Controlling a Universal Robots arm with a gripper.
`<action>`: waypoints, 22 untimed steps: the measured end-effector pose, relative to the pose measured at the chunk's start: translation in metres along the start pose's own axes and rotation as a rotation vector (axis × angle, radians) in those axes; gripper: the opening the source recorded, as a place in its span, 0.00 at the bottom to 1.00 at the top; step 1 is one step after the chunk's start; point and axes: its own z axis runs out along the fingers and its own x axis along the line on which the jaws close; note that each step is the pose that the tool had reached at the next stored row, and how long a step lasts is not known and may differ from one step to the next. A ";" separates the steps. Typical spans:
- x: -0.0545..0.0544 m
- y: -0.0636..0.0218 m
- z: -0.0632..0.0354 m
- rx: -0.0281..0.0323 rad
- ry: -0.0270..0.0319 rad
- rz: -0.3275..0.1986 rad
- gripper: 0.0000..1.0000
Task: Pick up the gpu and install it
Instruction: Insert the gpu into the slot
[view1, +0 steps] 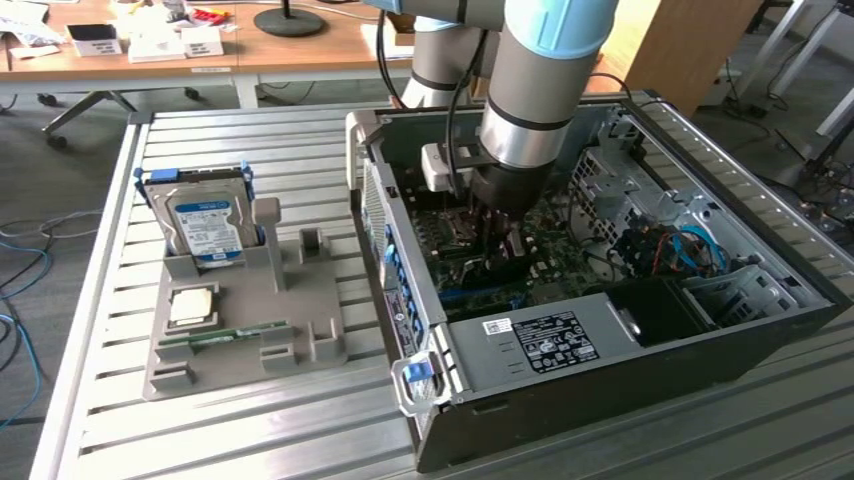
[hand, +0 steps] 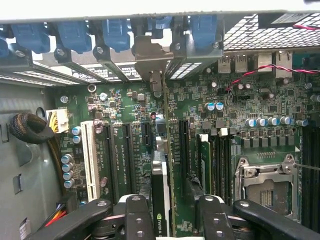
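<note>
Green card edge-on between my fingers (hand: 135, 220): I see the gpu (hand: 167, 165) standing upright over the motherboard (hand: 120, 110), its bracket (hand: 150, 60) up against the case's rear slots. My gripper (view1: 501, 235) is partly closed, not yet clamped on the card's two faces, reaching down inside the open case (view1: 747, 330).
</note>
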 end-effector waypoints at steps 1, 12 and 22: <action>0.000 0.0000 0.0000 0.0000 0.0000 0.000 0.41; 0.000 0.0000 0.0000 0.0000 0.0001 0.000 0.27; 0.000 0.0005 0.0000 0.0002 0.0000 0.000 0.27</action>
